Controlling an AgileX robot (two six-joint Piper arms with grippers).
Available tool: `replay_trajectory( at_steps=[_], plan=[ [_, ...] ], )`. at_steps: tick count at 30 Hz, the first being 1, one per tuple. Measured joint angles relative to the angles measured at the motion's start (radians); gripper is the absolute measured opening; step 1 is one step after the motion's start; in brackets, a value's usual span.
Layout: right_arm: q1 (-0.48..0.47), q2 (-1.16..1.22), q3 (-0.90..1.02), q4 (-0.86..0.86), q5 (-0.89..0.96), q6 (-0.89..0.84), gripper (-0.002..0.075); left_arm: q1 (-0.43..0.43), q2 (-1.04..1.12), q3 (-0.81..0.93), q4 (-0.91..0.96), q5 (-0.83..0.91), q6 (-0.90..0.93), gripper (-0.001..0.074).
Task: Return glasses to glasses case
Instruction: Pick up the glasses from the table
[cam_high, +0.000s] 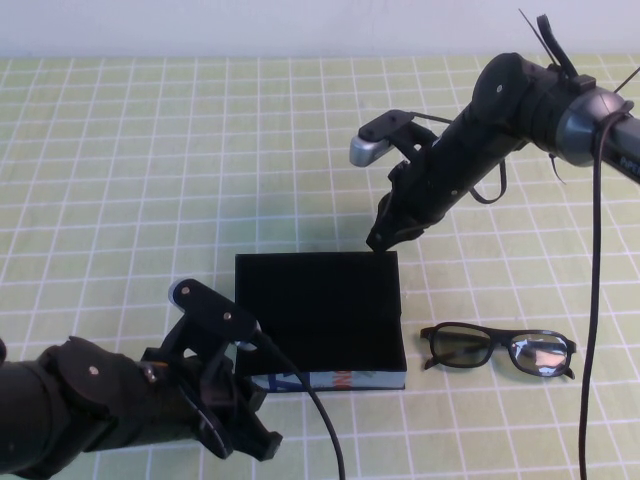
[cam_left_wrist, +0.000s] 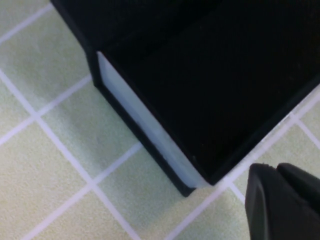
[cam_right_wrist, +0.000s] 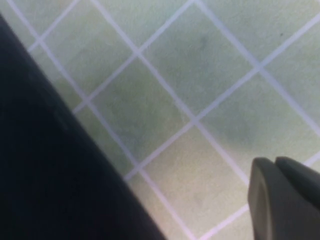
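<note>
The glasses case (cam_high: 318, 310) is a black box in the middle of the table, its light-blue printed edge facing the near side. The glasses (cam_high: 497, 350) lie folded on the cloth just right of the case, apart from it. My left gripper (cam_high: 262, 445) is shut and empty, low by the case's near left corner. In the left wrist view it (cam_left_wrist: 285, 200) sits beside that corner of the case (cam_left_wrist: 215, 75). My right gripper (cam_high: 380, 240) is shut and empty at the case's far right corner. The right wrist view shows it (cam_right_wrist: 285, 200) next to the case's black side (cam_right_wrist: 45, 175).
A green checked cloth (cam_high: 130, 180) covers the whole table. A black cable (cam_high: 592, 300) hangs from the right arm down past the glasses' right end. The left arm's cable (cam_high: 315, 410) runs in front of the case.
</note>
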Motion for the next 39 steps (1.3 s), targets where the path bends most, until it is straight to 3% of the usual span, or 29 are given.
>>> replay_trajectory(
  at_steps=[9, 24, 33, 39],
  plan=[
    [0.000, 0.000, -0.002, 0.093, 0.122, -0.132, -0.0018, 0.000, 0.000, 0.000, -0.002, -0.009, 0.000, -0.0004],
    [0.003, -0.038, -0.002, 0.242, 0.138, -0.152, -0.0018, 0.000, 0.000, 0.000, -0.002, -0.022, 0.000, -0.0004],
    [0.025, -0.052, -0.002, 0.240, 0.140, -0.152, -0.0018, 0.000, 0.000, 0.000, -0.002, -0.026, 0.000, -0.0004],
    [0.025, -0.052, -0.002, 0.180, 0.029, -0.069, -0.0018, 0.000, 0.000, 0.000, -0.002, -0.002, 0.000, -0.0004]
  ],
)
